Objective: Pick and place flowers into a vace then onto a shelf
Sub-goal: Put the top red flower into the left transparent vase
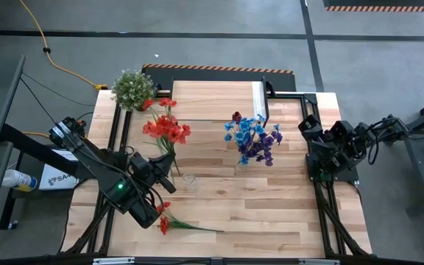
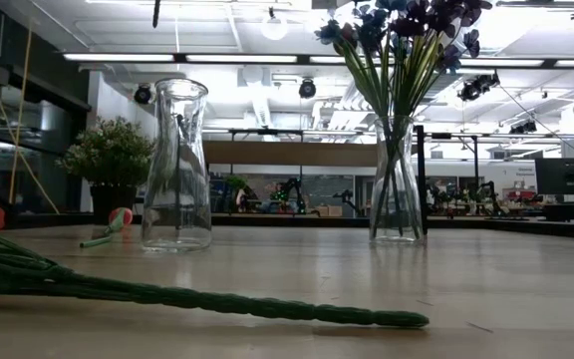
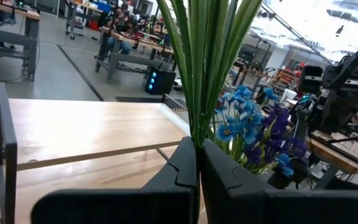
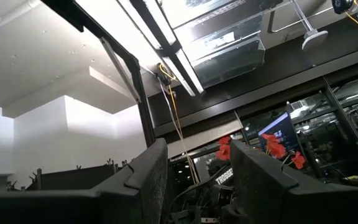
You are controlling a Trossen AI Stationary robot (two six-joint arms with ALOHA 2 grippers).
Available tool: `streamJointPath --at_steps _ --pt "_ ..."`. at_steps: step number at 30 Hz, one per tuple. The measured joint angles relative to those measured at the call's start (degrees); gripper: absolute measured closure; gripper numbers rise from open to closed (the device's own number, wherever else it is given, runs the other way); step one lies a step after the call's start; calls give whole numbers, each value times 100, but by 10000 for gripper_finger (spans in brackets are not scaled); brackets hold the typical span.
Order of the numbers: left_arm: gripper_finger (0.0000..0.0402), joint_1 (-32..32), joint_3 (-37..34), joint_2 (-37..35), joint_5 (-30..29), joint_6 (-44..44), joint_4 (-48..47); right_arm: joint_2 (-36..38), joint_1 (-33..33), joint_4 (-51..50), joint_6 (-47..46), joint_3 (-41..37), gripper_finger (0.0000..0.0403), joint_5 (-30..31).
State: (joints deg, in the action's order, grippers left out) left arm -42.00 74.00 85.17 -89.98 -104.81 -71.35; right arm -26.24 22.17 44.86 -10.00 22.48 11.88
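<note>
Now left tool (image 3: 197, 168) clenched on red flowers' (image 1: 166, 129) stems; right tool (image 4: 194, 180) released, idle.

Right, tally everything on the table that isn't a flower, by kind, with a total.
Glass vases: 2, the empty vase and the filled vase
Potted plant: 1
Shelf: 1
Total: 4

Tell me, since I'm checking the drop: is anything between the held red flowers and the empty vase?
Nothing visible. The left gripper is shut on the red flowers, stems above the empty vase; its mouth looks clear.
</note>
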Motion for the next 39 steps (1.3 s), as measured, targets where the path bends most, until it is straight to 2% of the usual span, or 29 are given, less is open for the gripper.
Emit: streamJointPath --at_steps 16,26,39 --pt "366 -2 2 125 -5 354 789 0 -2 0 0 0 237 -2" --pt "366 81 2 137 -9 2066 1907 0 0 0 2 0 237 -2" --pt "366 151 4 630 3 1751 1939 0 -1 -1 -7 0 237 -4"
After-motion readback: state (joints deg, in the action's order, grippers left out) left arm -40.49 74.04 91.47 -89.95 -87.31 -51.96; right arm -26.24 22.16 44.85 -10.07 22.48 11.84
